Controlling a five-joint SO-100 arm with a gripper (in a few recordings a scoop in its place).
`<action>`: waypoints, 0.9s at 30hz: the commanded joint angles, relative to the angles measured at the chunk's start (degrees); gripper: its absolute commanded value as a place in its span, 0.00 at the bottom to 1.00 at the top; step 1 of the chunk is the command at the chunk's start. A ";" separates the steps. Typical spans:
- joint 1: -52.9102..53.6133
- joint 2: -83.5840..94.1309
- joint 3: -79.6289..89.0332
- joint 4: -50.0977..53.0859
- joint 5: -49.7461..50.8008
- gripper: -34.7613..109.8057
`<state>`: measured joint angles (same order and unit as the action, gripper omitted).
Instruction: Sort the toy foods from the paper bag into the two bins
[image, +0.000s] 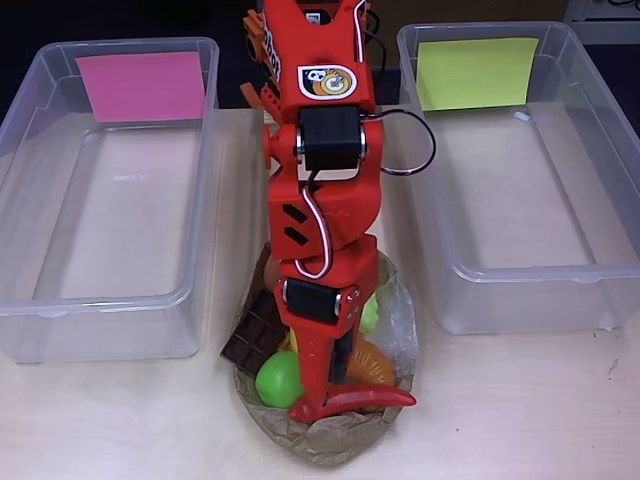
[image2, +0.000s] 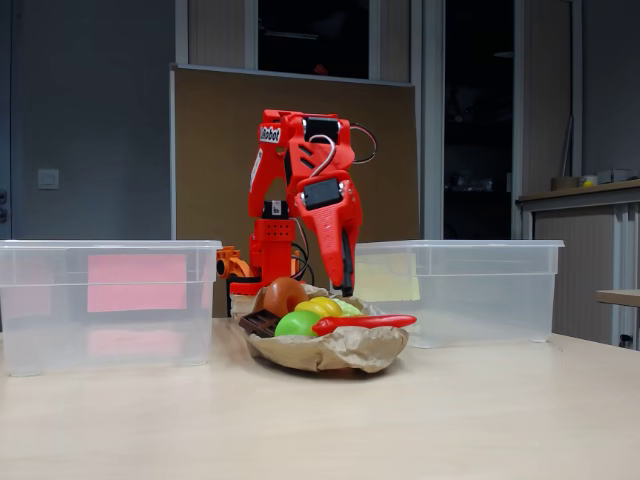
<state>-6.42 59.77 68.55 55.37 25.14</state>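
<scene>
On the pale worktop (image: 120, 420), the crumpled brown paper bag (image: 330, 440) lies between two clear plastic bins, pink-labelled (image: 110, 200) left and yellow-labelled (image: 520, 190) right, holding a green apple (image: 277, 380), chocolate bar (image: 255, 338) and orange waffle (image: 372, 367), the red tool (image: 345, 398) lowered among them, its grip unreadable.

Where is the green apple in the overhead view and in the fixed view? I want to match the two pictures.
Overhead view: the green apple lies in the paper bag, bottom centre, just left of the red arm, below the chocolate bar.
Fixed view: the green apple sits at the front of the paper bag, centre, right of the chocolate bar.
Shared landmark: the chocolate bar beside it.
</scene>
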 joint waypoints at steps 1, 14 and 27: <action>-1.41 -0.09 -2.46 2.11 -4.66 0.34; -2.99 -2.37 -2.11 3.78 -10.55 0.35; -3.43 -13.80 -14.33 6.77 -14.68 0.37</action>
<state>-8.53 45.70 57.66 60.47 11.25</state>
